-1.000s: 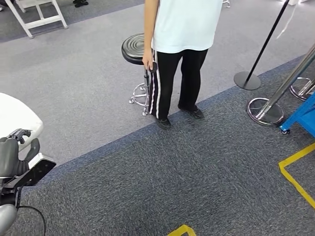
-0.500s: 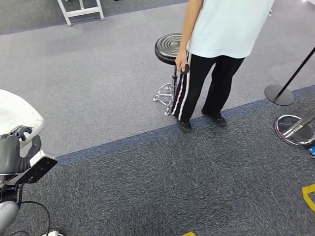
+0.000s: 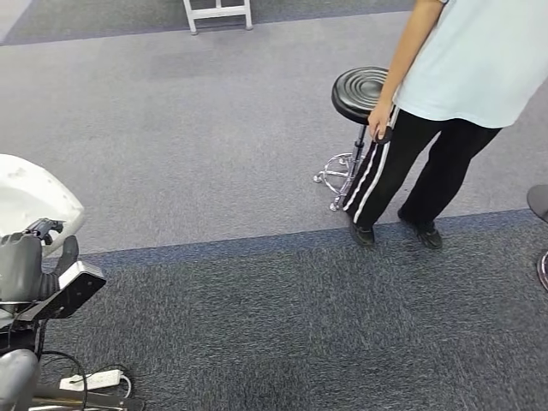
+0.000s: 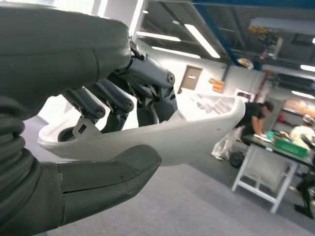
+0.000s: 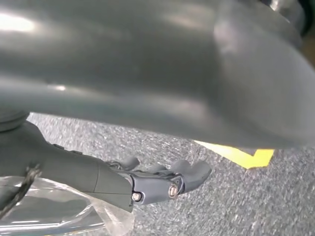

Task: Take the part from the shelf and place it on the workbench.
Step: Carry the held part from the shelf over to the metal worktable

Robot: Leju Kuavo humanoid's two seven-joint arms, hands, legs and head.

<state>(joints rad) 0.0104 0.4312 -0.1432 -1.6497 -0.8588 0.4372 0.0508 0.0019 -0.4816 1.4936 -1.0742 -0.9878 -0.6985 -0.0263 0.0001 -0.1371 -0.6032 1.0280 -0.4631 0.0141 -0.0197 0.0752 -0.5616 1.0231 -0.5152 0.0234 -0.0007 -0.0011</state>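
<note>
The white curved moulded plastic part (image 4: 193, 132) is clamped between the left hand's (image 4: 111, 98) fingers and thumb for carrying; the right hand (image 5: 156, 179) seemingly hangs loose, unloaded.

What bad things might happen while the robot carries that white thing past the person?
The white part is long and sticks out well beyond the left hand that grips it, so it might tip or slip while the robot walks. A person and a black stool stand close ahead, so a bump is possible. A cable and power strip lie on the carpet near the robot, a likely trip hazard.
</note>
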